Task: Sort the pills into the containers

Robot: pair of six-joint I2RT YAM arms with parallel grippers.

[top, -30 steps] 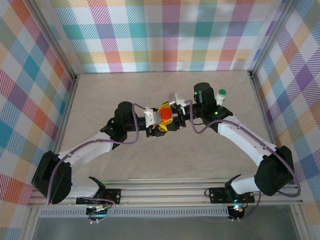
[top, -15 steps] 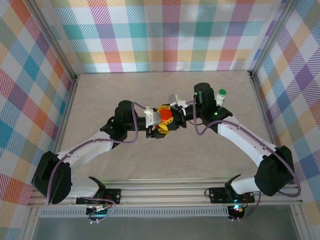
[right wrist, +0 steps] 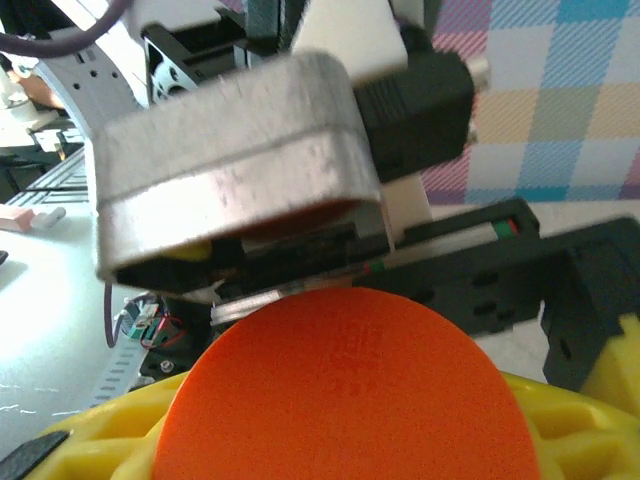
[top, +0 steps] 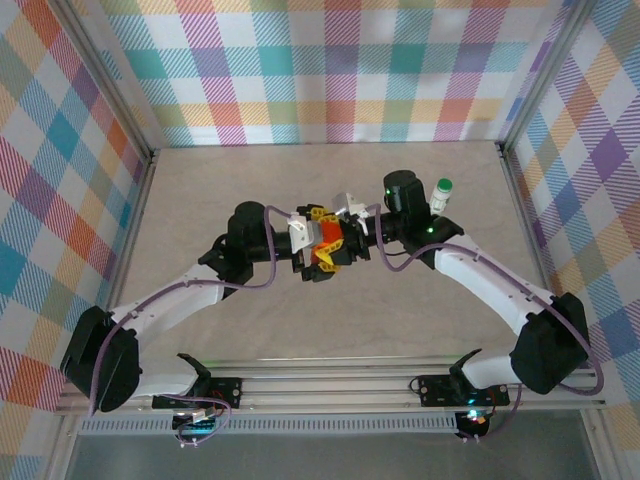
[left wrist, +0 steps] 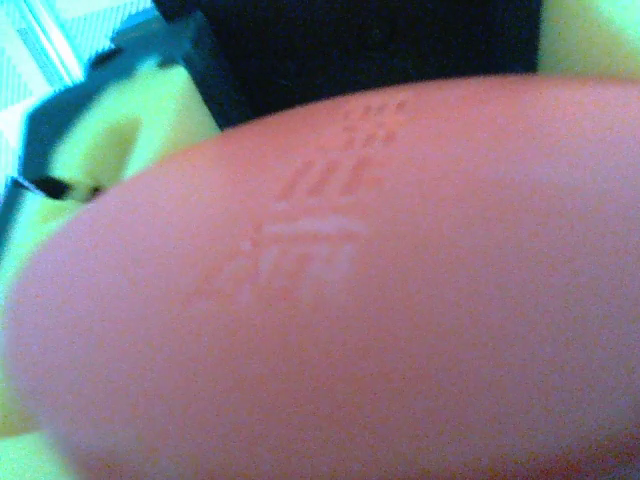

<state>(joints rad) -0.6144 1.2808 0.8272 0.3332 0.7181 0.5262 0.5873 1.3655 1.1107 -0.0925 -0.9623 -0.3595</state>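
Above the middle of the table, my two grippers meet around the all-orange pill bottle [top: 326, 237]. My right gripper [top: 337, 243] is shut on it. In the right wrist view the bottle's round orange end [right wrist: 345, 400] sits between the yellow fingers [right wrist: 115, 430]. My left gripper [top: 319, 240] stands open around the bottle, its yellow fingers spread above and below it. The bottle's orange side [left wrist: 350, 300] lies blurred, very close to the left wrist camera. The clear bottle with the green cap [top: 441, 193] stands upright behind the right arm. The pills are out of view.
Plaid walls and metal posts enclose the tan table [top: 200, 190] on three sides. The arms' bases sit on a rail [top: 320, 385] at the near edge. The left wrist's camera housing [right wrist: 230, 170] hangs close in front of the right wrist camera.
The left gripper's jaws have spread wide off the orange bottle, while the right gripper has closed on it. Both grippers and the bottle have stayed in about the same place.
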